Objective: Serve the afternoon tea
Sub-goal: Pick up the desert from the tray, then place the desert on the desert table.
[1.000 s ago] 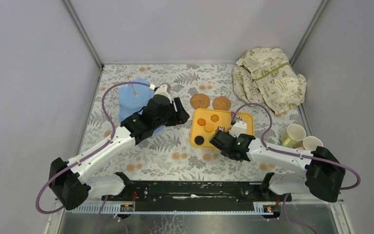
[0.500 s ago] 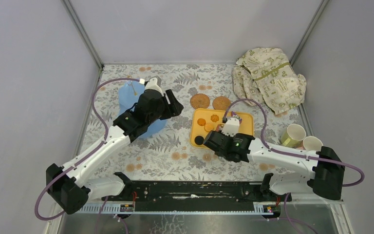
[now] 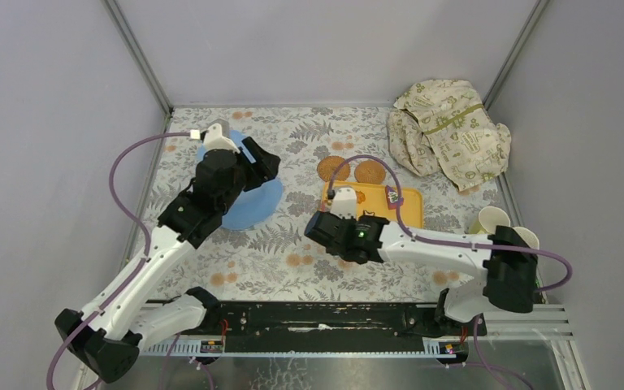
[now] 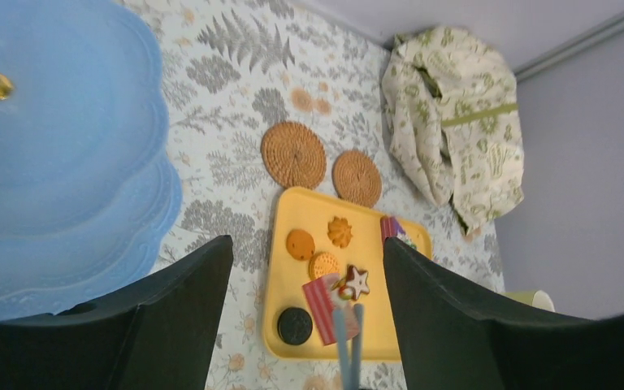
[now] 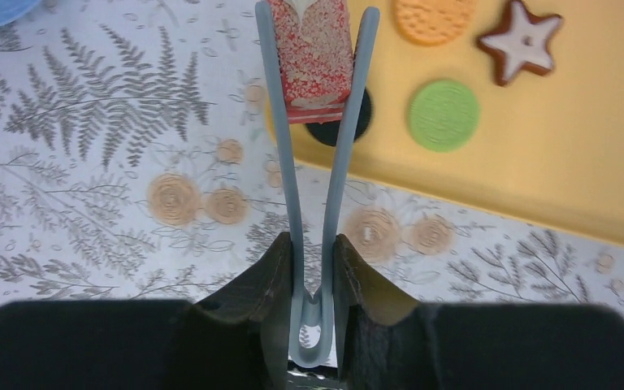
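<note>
Three-tier stand [image 4: 49, 162] carries nothing visible yet; right end effector [image 5: 313, 252] clenches tongs [image 5: 280, 162] gripping a red wafer pastry [image 5: 313, 49], left end effector [image 4: 305, 252] stands released, empty.

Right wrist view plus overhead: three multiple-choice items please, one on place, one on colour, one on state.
1. The woven coasters lie: A) on the yellow tray B) on the table past the tray's far edge C) between the tongs.
2. The pastry in the tongs is: A) green B) black C) red and white.
3. The left gripper is: A) open, empty B) shut on the pastry C) shut on a coaster.
Answers: 1 B, both sit off the tray; 2 C, the right wrist view shows it; 3 A, its fingers stand wide apart with nothing between.
</note>
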`<state>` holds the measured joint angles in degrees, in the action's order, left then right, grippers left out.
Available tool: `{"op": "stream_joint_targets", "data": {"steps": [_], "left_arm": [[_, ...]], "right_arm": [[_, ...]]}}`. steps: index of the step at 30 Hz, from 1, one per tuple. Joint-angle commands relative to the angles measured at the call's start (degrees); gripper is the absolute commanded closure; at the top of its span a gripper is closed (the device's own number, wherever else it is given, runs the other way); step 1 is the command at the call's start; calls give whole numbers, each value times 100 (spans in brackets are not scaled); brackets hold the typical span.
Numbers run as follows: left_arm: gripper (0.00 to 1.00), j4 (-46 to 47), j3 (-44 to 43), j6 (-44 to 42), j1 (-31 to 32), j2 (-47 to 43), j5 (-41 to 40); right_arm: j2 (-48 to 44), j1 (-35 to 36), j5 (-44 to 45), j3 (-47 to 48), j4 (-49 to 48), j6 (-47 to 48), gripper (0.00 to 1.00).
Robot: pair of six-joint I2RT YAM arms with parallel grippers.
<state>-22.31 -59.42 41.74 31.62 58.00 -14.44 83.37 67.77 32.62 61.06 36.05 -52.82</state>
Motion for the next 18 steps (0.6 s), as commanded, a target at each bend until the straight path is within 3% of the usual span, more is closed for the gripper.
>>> {"op": "stream_joint_targets", "data": {"steps": [1,18], "left_arm": [[24,206,-53,96,-100,-367,-544],[17,-78,-173,-22,-363,-671,-917]], "right_arm": [[465,125,-141,664,-585,562,94],[2283,272,-1038,2199,-1435,1239,95]]}}
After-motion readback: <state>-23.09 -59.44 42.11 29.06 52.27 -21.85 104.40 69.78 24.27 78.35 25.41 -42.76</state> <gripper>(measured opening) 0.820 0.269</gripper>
